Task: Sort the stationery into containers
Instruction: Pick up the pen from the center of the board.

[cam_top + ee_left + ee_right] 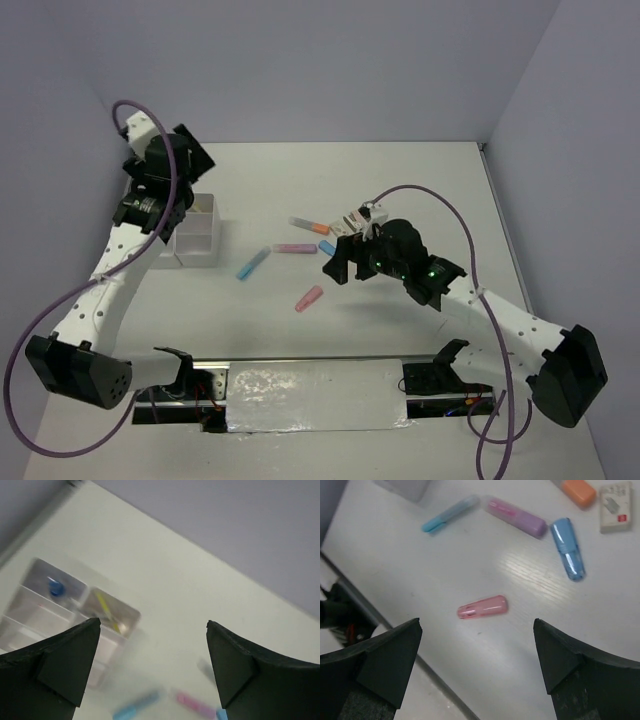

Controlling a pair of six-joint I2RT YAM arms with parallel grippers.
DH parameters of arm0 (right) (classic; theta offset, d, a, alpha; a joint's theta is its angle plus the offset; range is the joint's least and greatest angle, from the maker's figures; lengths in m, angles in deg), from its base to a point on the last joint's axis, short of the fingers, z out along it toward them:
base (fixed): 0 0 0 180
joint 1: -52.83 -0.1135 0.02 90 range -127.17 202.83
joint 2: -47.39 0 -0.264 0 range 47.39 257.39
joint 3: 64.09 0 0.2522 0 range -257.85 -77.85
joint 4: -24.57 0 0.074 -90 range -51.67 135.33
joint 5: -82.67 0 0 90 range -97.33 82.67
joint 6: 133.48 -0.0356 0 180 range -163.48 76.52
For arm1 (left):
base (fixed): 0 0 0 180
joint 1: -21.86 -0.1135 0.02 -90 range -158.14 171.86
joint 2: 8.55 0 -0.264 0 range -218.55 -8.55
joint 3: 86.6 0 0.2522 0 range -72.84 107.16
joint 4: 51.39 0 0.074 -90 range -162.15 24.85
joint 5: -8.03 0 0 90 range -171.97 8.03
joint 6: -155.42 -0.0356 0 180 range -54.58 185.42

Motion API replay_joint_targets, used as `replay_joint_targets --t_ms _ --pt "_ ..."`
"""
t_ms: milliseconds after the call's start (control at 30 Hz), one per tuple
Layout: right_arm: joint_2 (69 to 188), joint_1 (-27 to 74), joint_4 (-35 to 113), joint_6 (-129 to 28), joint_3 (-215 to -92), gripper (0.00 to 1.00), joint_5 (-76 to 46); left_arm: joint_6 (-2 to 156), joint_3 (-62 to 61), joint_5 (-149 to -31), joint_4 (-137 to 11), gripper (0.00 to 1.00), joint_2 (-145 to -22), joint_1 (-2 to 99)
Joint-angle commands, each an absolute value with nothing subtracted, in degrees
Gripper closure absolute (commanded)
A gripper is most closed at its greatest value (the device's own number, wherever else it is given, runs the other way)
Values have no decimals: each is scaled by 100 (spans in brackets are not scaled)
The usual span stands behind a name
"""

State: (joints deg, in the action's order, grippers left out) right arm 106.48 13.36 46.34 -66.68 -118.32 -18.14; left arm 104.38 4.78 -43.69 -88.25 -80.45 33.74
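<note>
**A:** Where do the loose pieces lie?

**B:** On the white table (400,180), between the arms. A short pink translucent marker (482,607) is nearest the right gripper (477,624). Beyond it are a slim light-blue marker (451,513), a pink-purple marker (516,516), a stubby blue marker (568,549), an orange-tipped marker (579,491) and a small white eraser (616,506).

**A:** And that gripper?

**B:** Its jaws are wide apart and empty, hanging over the pink one, though I judge the stubby blue marker to be the next pick.

**A:** The left?

**B:** The left gripper (152,624) gapes empty near the white translucent six-compartment organizer (205,243), which holds a thin yellow pen (107,611) and a tiny blue-capped bottle (56,587).
</note>
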Motion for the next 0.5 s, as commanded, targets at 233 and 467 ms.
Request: replay_joint_targets --t_ms 233,467 --pt "12533 1433 4905 -4914 -12925 3 -1472 9093 -586 -7606 -10153 1 -7035 4014" --pt "13807 1442 5028 -4401 -13540 13 -1447 8590 -1551 -7389 -10163 1 -5796 4005"
